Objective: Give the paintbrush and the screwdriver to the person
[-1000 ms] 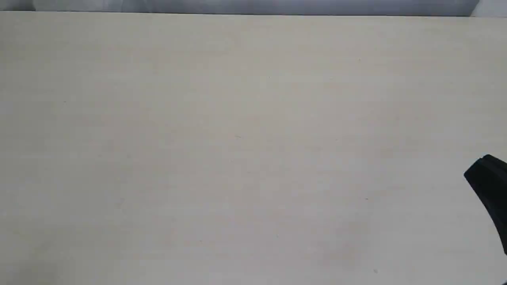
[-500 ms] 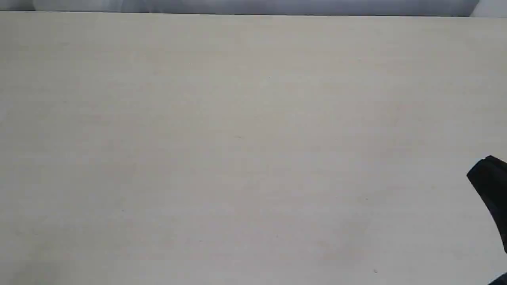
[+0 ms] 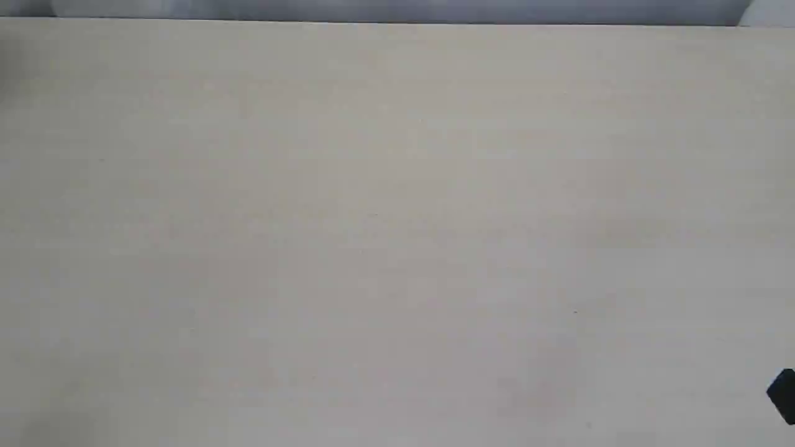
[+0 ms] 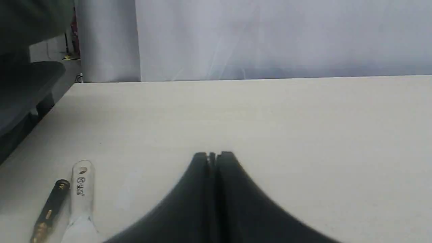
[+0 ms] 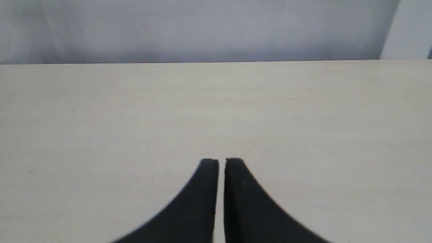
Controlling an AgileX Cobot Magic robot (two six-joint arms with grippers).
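Only the left wrist view shows the tools. The paintbrush (image 4: 81,189) lies on the pale table (image 4: 270,118); I see just its pale handle with a hole, and the ferrule and bristles are cut off. The screwdriver (image 4: 50,207), black handle with gold collar, lies right beside it. My left gripper (image 4: 213,155) is shut and empty, off to one side of both tools. My right gripper (image 5: 221,160) is shut on nothing over bare table, and only its tip (image 3: 784,397) shows at the exterior view's lower right edge. No hand is in view.
A blurred dark green shape (image 4: 30,20) fills a corner of the left wrist view; what it is, I cannot tell. Dark furniture (image 4: 20,91) stands past the table's side edge. A grey wall (image 4: 270,37) backs the far edge.
In the exterior view my right gripper has pulled back down and to the right, leaving only its tip at the frame's edge. The table surface looks unchanged.
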